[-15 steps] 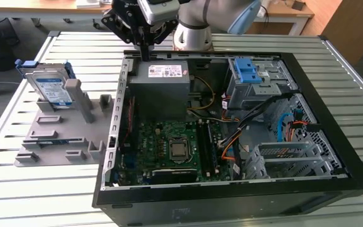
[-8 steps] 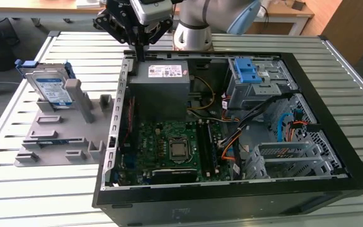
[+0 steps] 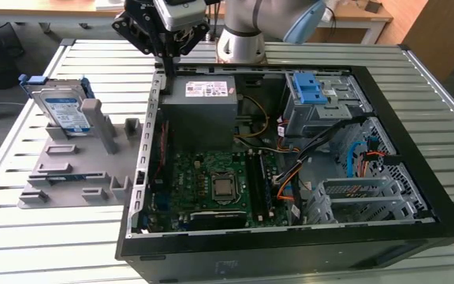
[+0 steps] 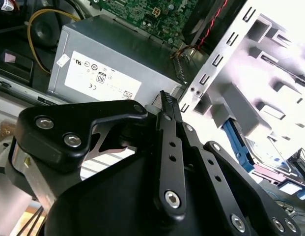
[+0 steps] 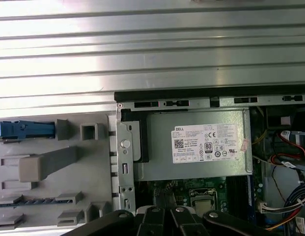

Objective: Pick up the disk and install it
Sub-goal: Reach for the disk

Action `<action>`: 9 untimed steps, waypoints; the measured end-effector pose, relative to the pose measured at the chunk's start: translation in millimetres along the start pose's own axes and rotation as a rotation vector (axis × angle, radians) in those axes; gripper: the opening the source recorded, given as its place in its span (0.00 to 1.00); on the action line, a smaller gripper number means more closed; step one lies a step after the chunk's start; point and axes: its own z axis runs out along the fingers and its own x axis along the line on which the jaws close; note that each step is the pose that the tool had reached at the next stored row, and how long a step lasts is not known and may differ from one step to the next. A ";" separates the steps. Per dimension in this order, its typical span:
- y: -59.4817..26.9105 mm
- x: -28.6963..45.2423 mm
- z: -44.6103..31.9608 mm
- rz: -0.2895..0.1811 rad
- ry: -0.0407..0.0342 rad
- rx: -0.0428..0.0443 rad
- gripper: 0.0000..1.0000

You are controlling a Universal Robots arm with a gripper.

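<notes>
Gripper (image 3: 166, 65): hangs above the far rim of the computer case (image 3: 290, 248), at about 11 o'clock from the power supply (image 3: 203, 97) in the exterior view.
Jaws: closed tip to tip in the second wrist view (image 4: 164, 98), with nothing between them.
Disk (image 3: 61, 112): stands upright on edge in the grey holder (image 3: 77, 171), outside the case. In the exterior view it is at about 8 o'clock from the gripper and well apart from it. Its blue frame edge shows in the first wrist view (image 5: 24, 129).
Holder: lies on the slatted metal desk (image 3: 54, 236), just beside the case, at 9 o'clock from it.
Case: open on its side, with the motherboard (image 3: 219, 183) exposed.
Drive bay (image 3: 315, 92): carries a blue latch and is at 3 o'clock from the power supply.
</notes>
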 end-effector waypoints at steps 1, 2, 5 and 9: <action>0.0 0.9 0.0 0.000 0.0000 0.0000 0.11; -0.1 1.9 0.0 0.000 0.0000 0.0000 0.11; -0.3 5.3 0.1 0.000 0.0000 0.0000 0.11; -0.5 10.3 0.3 0.000 0.0000 0.0000 0.11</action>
